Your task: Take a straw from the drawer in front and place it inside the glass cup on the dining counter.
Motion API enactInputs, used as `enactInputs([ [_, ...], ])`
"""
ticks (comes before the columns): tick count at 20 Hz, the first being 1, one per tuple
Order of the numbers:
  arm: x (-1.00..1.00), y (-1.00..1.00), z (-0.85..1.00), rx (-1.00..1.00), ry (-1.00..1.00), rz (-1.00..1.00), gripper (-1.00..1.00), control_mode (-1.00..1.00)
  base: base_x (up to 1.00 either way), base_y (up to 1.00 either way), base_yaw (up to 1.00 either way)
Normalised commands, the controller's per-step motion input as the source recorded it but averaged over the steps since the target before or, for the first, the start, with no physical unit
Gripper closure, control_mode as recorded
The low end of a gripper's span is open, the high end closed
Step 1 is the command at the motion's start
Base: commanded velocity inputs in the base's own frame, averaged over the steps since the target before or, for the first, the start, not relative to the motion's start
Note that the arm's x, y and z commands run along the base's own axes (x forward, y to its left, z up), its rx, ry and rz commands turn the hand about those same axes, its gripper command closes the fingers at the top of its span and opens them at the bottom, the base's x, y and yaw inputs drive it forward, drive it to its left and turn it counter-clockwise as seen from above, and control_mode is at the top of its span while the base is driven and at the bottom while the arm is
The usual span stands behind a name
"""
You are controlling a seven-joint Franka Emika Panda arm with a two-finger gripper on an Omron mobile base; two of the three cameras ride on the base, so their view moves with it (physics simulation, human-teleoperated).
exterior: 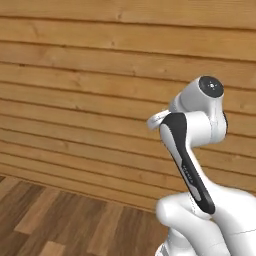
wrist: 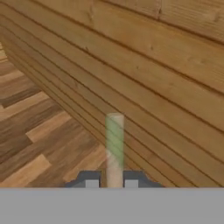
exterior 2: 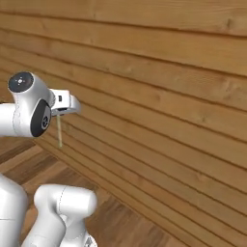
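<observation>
The pincer (wrist: 112, 183) is clamping the straw (wrist: 114, 146), which is sticking out lengthwise between its tips. Beyond it are lying the wood floor (wrist: 30, 127) and plank wall (wrist: 166, 65). The carry is probably going best with the grip firm and the straw steady until the glass cup is appearing.

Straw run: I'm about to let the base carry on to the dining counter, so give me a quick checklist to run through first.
1. Straw in the claw: ok, it stands between the two fingertips in the hand view.
2. Straw hangs free: ok, in the right base view it points down below the hand, touching nothing.
3. Grip depth: cannot tell, the grey band hides where the pads meet it.
4. Glass cup and dining counter located: not ok, the views face a wood plank wall.
5. Arm clear of the wall: ok, there is a gap in both base views.
</observation>
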Motion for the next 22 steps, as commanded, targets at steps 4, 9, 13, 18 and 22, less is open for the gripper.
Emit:
enactInputs([
  [4, 0.00, 0.00, 0.00, 0.00, 0.00, 0.00, 1.00, 1.00, 1.00, 0.00, 0.65],
  [9, 0.00, 0.00, 0.00, 0.00, 0.00, 0.00, 1.00, 1.00, 1.00, -0.05, 0.67],
  [13, 0.00, 0.00, 0.00, 0.00, 0.00, 0.00, 1.00, 1.00, 1.00, -0.09, 0.69],
  [18, 0.00, 0.00, 0.00, 0.00, 0.00, 0.00, 1.00, 1.00, 1.00, -0.08, 0.71],
  [22, 0.00, 0.00, 0.00, 0.00, 0.00, 0.00, 1.00, 1.00, 1.00, -0.07, 0.72],
])
